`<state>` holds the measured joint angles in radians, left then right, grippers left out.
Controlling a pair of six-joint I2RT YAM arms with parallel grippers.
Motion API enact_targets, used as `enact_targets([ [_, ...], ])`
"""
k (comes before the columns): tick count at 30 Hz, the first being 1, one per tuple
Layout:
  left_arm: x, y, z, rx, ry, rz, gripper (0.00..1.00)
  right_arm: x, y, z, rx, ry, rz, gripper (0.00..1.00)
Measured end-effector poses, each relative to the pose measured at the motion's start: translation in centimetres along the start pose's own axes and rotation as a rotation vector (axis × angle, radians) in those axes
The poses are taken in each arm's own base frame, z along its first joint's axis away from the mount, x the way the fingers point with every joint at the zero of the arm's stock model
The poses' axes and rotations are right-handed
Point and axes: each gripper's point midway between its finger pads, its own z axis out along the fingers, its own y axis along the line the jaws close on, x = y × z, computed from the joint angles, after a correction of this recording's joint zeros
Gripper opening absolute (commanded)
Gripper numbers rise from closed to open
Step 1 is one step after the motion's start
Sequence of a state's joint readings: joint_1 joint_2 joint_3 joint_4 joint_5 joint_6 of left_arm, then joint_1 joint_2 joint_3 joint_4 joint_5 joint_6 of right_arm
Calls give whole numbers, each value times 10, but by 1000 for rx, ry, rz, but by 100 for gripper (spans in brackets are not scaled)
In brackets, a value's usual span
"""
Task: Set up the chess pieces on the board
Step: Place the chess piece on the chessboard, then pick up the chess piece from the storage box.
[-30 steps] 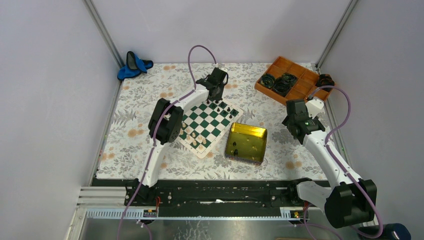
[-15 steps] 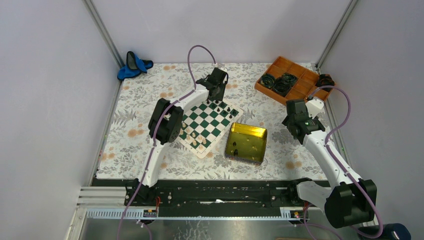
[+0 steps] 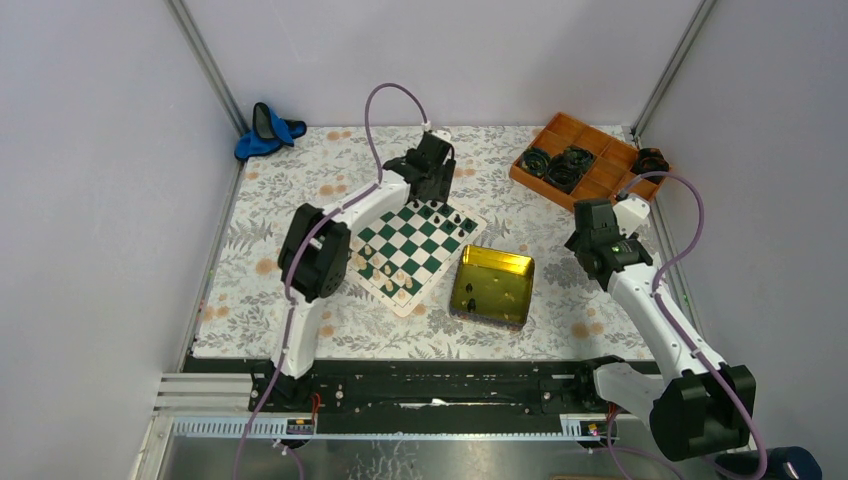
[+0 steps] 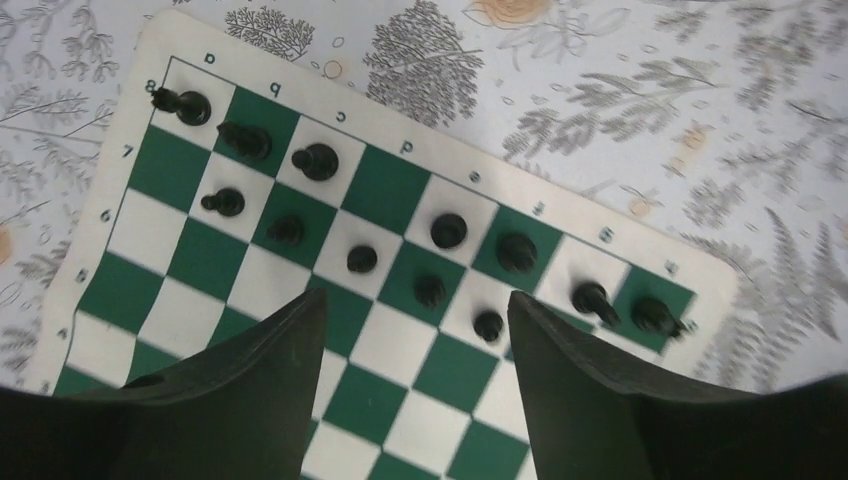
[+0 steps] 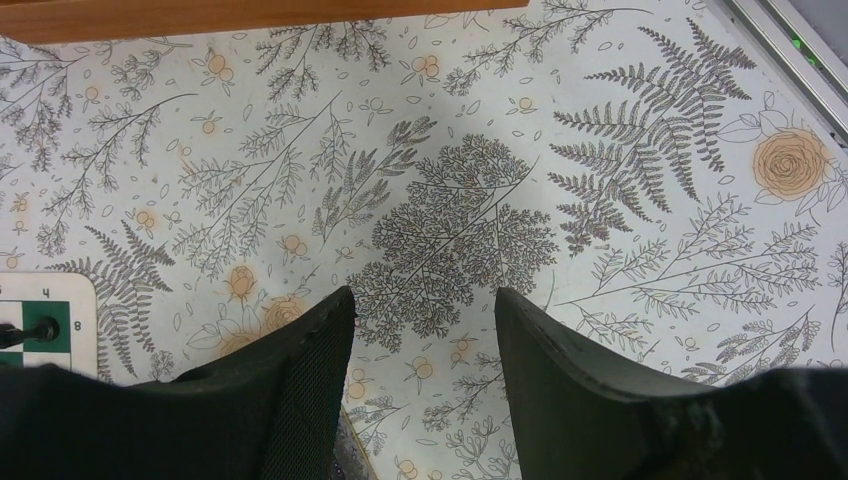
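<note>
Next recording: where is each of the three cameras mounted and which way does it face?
Top external: high behind the arm bases, looking down on flowered cloth, board, yellow tin, orange tray; left arm and right arm whole.
Left wrist: on the left arm, facing down past the open left gripper onto the board's black pieces.
Right wrist: on the right arm, facing down past the open right gripper onto cloth; board corner at left edge.
Shared: top and left wrist both show the black pieces' rows.
</note>
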<state>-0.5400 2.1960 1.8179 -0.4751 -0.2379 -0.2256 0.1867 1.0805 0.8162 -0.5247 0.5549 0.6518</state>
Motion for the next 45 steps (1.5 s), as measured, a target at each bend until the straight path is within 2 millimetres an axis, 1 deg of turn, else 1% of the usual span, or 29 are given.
enact_targets([
  [3,-5,-14,-32,12,-39,30,74,-1,0,-1,-3,-3,3,60],
  [4,-6,-23,-42,22,-55,45,74,-1,0,-1,-4,-3,3,60],
  [6,0,-45,-67,54,-76,90,74,-1,1,-2,-8,-4,5,60],
  [8,11,-70,-90,93,-88,139,73,-2,2,-3,-17,-4,9,60],
  [11,38,-109,-123,167,-91,219,73,-2,3,-5,-30,-5,14,60],
  [13,57,-129,-140,209,-83,267,72,-3,3,-6,-37,-7,18,60],
  [15,72,-143,-154,239,-73,305,71,-3,3,-7,-43,-11,21,60],
  [17,86,-153,-161,258,-59,331,71,-2,2,-8,-44,-11,23,60],
  [20,106,-164,-167,276,-33,357,70,-1,1,-8,-45,-12,23,60],
  [23,124,-169,-172,284,-3,379,70,0,1,-8,-44,-10,22,60],
  [27,135,-174,-177,290,17,396,65,3,1,-7,-52,-2,21,60],
  [30,140,-176,-177,292,31,402,61,5,1,-7,-56,3,20,60],
  [36,155,-175,-164,277,74,425,49,8,0,-6,-53,7,17,60],
  [40,168,-174,-152,257,112,458,49,8,0,-6,-53,7,17,60],
  [45,175,-176,-140,242,140,480,47,9,0,-4,-48,12,13,60],
])
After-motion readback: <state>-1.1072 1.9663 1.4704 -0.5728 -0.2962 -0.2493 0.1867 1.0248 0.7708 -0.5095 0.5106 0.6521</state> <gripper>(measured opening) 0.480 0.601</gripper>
